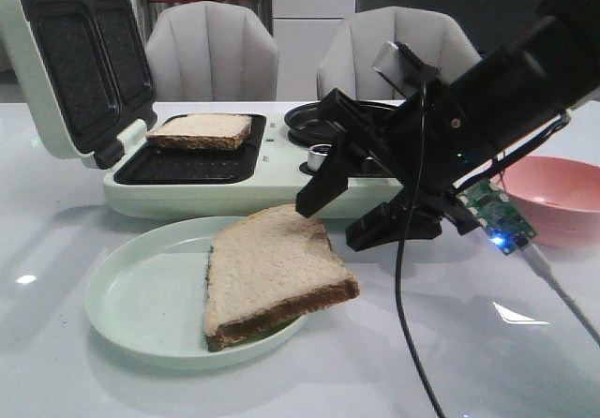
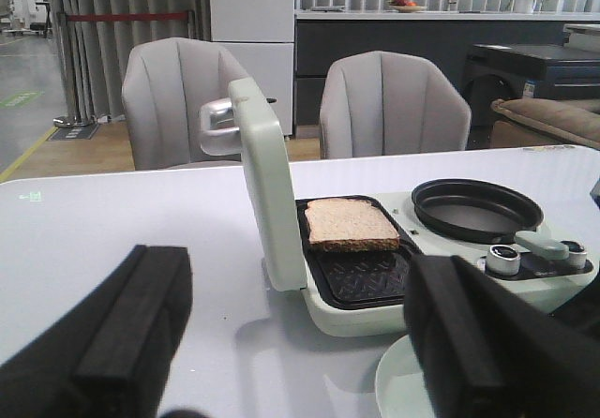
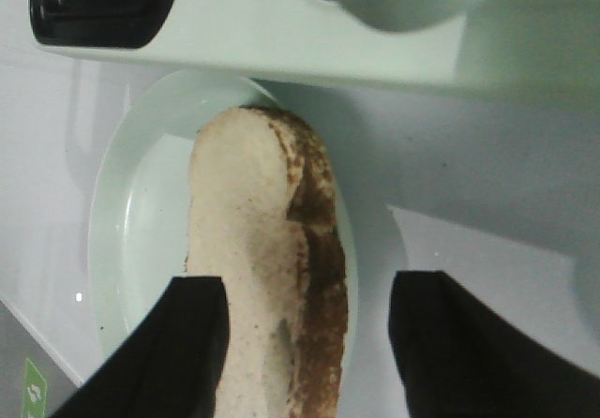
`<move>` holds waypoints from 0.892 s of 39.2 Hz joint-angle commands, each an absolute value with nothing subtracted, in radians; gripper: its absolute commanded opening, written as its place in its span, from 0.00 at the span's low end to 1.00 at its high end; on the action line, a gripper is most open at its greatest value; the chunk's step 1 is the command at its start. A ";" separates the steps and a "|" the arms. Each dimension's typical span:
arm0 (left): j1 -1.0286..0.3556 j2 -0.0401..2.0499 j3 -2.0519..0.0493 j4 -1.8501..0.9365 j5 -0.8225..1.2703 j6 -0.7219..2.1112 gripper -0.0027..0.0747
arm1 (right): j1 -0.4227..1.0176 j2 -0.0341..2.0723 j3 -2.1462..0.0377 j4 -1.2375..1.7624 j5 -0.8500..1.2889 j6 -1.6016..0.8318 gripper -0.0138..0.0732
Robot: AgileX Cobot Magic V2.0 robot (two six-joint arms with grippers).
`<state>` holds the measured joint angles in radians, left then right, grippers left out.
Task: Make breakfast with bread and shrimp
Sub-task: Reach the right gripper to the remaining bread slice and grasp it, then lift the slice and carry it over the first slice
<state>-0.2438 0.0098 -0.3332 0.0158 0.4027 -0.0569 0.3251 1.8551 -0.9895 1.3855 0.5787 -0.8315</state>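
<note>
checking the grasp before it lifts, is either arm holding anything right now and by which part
Nothing is held. The right gripper is open above the bread slice on the plate; its fingers straddle the slice's right edge unclosed. The left gripper is open and empty.

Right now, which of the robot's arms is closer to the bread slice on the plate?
Right. The right gripper hovers open at the bread slice on the plate; the left gripper sits back, facing the sandwich maker.
</note>
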 commanded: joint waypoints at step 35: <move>-0.251 0.021 -0.359 0.007 0.330 -0.068 0.72 | 0.325 1.910 -1.078 1.477 0.743 -0.939 0.34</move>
